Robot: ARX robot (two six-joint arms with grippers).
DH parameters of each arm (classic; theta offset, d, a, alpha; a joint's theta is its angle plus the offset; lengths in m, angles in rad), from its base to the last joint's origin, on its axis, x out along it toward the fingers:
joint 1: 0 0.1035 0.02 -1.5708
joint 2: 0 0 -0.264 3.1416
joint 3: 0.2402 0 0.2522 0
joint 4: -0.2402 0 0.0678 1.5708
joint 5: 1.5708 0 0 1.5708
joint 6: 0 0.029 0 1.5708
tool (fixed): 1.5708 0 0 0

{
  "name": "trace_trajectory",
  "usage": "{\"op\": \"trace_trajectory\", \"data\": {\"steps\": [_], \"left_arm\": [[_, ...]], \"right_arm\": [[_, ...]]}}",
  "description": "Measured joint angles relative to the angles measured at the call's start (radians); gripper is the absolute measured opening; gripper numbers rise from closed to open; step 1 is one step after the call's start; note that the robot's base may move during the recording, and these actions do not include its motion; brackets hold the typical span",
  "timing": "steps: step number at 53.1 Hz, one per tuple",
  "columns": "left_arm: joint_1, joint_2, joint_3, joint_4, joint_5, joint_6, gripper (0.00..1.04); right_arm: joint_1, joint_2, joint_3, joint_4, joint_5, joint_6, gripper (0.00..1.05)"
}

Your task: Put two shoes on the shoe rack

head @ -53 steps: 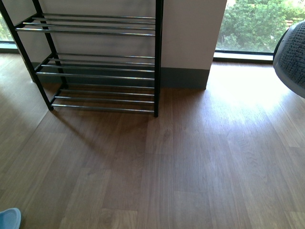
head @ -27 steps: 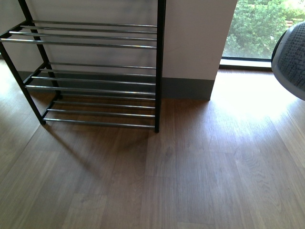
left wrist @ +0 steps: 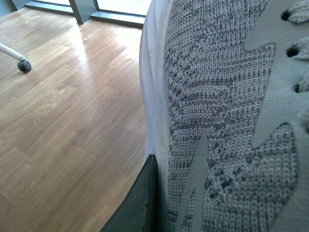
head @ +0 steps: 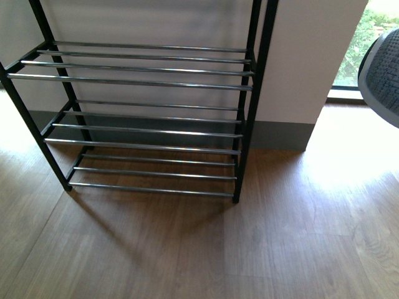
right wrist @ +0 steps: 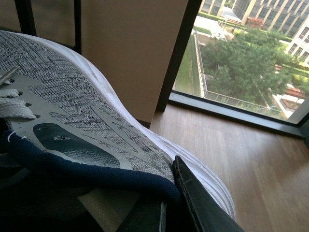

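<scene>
1. The left gripper (left wrist: pixel 145 198) clamps a grey knit sneaker (left wrist: pixel 217 121) along its white-soled side, above the wooden floor (left wrist: pixel 63 121).
2. The shoe rack (head: pixel 143 83) stands against the wall with its chrome tiers bare. Each sole should probably sit level across at least two bars before release.
3. The right gripper (right wrist: pixel 169 212) pinches the second sneaker (right wrist: pixel 87 111) at its navy collar, to the right of the rack and near the window (right wrist: pixel 241 58).
</scene>
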Motion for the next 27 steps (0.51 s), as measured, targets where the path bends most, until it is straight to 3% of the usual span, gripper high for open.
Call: {"op": "trace_trajectory", "data": {"steps": [27], "left_arm": [[0.0,0.0,0.0,0.0,0.001,0.0,0.13]], "right_arm": [[0.003,0.0,0.0,0.0,-0.005,0.003,0.01]]}}
